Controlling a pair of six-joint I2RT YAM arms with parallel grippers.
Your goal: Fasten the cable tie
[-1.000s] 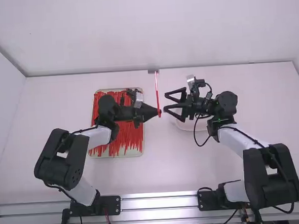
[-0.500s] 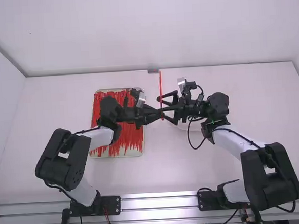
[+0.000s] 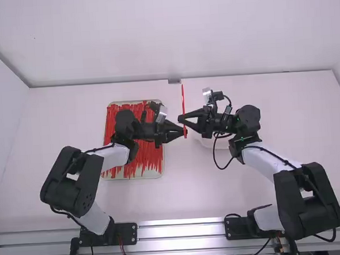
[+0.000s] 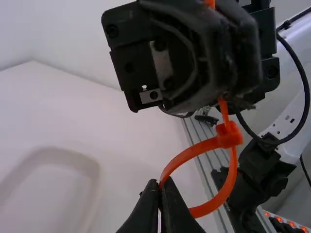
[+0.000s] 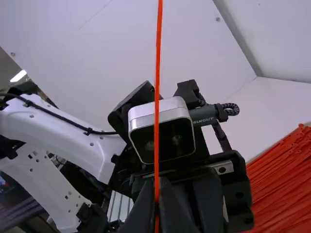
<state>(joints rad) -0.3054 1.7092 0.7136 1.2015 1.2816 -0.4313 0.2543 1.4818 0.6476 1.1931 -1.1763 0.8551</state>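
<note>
Small print on cable plug (image 5: 204, 120); no other text.

Bright even light, soft faint shadows

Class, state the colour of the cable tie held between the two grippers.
Orange-red; the cable tie shows best in the left wrist view.

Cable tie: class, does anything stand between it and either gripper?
Nothing visible does. The left gripper pinches the cable tie at its loop, and the right gripper pinches its tail.
</note>
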